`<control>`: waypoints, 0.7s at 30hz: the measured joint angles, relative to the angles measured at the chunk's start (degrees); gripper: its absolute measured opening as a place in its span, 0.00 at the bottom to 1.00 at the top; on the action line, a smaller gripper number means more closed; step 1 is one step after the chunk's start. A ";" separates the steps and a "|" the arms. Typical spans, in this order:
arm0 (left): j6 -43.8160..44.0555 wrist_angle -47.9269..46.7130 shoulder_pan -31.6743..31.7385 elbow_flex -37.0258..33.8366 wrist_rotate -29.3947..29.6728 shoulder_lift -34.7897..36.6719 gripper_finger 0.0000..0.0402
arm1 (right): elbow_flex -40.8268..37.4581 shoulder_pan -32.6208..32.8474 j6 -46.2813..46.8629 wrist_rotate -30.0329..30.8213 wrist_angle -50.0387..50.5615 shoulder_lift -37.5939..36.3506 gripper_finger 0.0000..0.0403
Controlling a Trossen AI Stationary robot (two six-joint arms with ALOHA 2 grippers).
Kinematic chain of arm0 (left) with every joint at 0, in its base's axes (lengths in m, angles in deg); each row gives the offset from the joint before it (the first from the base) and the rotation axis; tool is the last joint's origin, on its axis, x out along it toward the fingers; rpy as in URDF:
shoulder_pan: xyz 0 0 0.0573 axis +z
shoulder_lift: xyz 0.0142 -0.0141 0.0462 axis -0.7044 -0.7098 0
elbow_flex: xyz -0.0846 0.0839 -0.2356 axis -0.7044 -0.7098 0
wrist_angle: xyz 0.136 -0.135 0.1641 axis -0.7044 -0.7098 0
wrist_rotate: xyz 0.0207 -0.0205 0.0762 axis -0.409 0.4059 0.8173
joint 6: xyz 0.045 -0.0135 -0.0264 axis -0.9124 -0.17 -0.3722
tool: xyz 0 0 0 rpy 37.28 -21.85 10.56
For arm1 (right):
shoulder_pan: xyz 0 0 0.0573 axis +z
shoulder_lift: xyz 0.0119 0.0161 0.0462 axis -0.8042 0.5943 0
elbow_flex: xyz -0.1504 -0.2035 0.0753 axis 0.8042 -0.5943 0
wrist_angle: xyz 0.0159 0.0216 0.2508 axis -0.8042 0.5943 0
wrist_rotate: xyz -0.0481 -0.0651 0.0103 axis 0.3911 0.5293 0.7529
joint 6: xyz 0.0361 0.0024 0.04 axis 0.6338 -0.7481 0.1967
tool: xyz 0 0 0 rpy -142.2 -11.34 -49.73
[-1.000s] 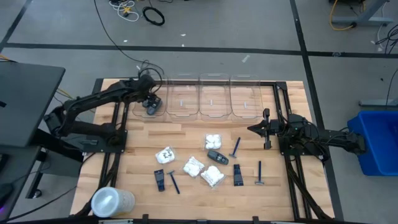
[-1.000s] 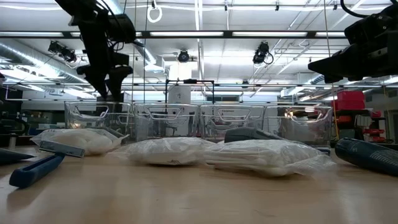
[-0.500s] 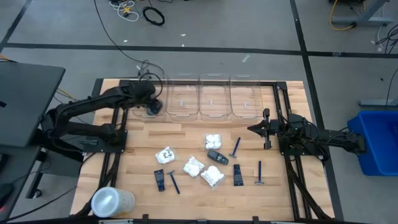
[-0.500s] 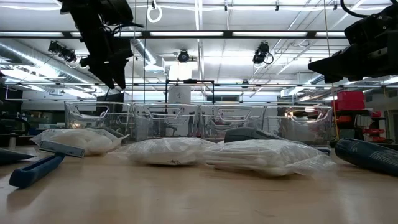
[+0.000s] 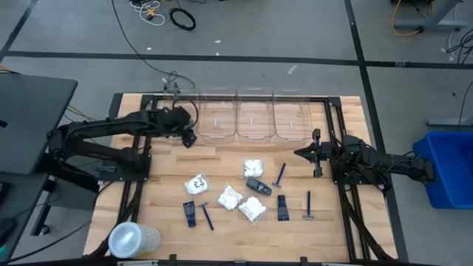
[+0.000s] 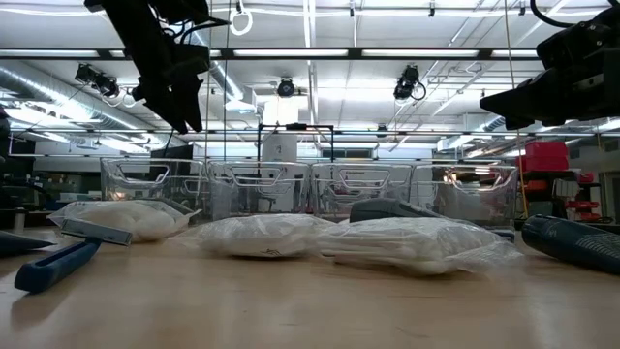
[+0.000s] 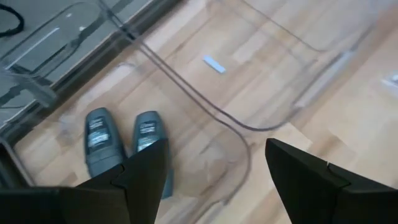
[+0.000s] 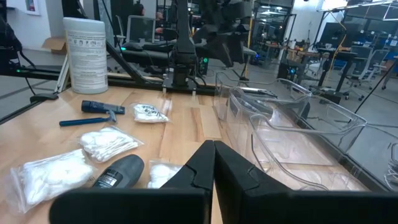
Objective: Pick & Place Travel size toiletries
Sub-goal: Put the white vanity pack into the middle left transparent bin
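Observation:
Two dark grey oval cases (image 7: pixel 102 140) (image 7: pixel 148 134) lie side by side on the floor of the leftmost clear bin (image 5: pixel 174 111). My left gripper (image 5: pixel 186 137) (image 7: pixel 216 149) hangs open and empty above that bin's near wall, tipped downward. The other travel size toiletries lie on the table's near half. They are white packets (image 5: pixel 230 197) (image 5: pixel 254 167), a dark oval case (image 5: pixel 257 185), black tubes (image 5: pixel 190 213) (image 5: pixel 283 207) and blue razors (image 5: pixel 206 216) (image 5: pixel 309 206). My right gripper (image 5: pixel 299 153) is shut and held level at the right, touching nothing.
Three more clear bins (image 5: pixel 217 118) (image 5: pixel 254 118) (image 5: pixel 291 118) stand in a row along the far edge. A large translucent round container (image 5: pixel 133 240) lies at the near left corner. Bare wood lies between the bins and the loose items.
My left gripper has risen from over the leftmost bin and swung toward the table's near edge, rolling a little, its fingers still open and empty. The two cases stay in the bin.

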 joint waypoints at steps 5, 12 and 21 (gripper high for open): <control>1.33 0.00 -3.53 0.00 0.01 0.00 0.68 | 0.00 0.01 -0.01 0.00 0.00 0.00 0.03; 3.14 0.00 -8.00 0.00 0.01 0.00 0.68 | 0.00 0.01 -0.01 0.00 0.00 0.00 0.03; 6.22 0.00 -13.92 0.00 -0.01 0.00 0.68 | 0.00 0.01 -0.01 0.00 0.00 0.00 0.03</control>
